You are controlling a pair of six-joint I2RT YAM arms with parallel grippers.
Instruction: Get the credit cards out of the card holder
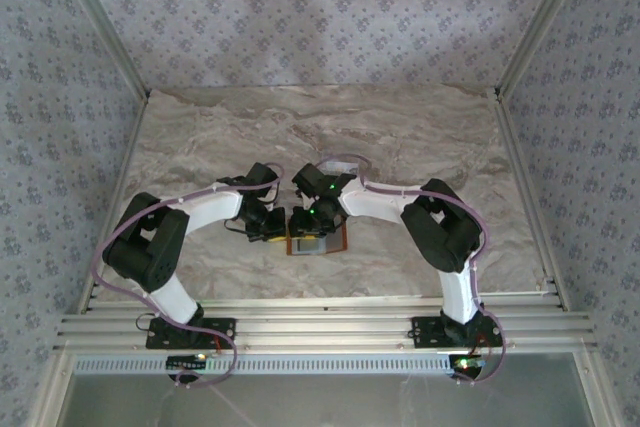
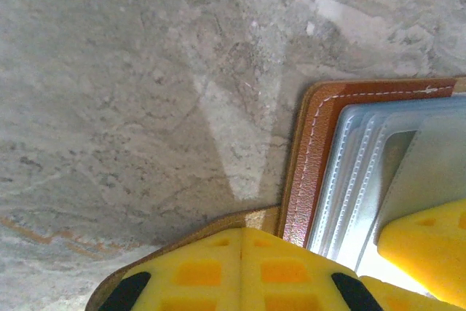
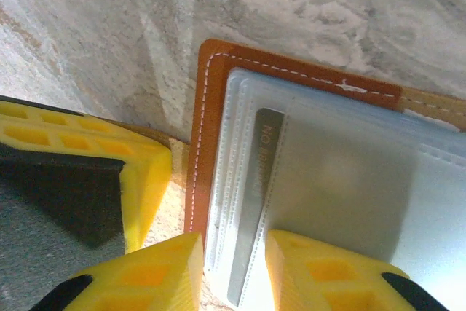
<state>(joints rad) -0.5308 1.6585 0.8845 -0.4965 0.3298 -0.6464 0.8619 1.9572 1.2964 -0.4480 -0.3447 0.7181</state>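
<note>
The card holder [image 1: 318, 239], brown leather with an orange-brown rim [image 3: 202, 143], lies open and flat on the table between both arms. From its pale grey pockets a credit card [image 3: 256, 180] shows as a narrow silvery strip with lettering. My right gripper [image 3: 233, 244] stands just above that strip, open, one yellow finger on each side of the card's edge. My left gripper [image 2: 242, 234] is shut, its yellow tips together over the holder's brown side tab [image 2: 218, 222] at the holder's left edge [image 2: 309, 172]. Further cards are hidden in the pockets.
The marble-patterned table [image 1: 330, 132] stretches behind and to both sides of the holder. Patterned walls close in the left, back and right. An aluminium rail [image 1: 320, 327] carrying the arm bases runs along the near edge.
</note>
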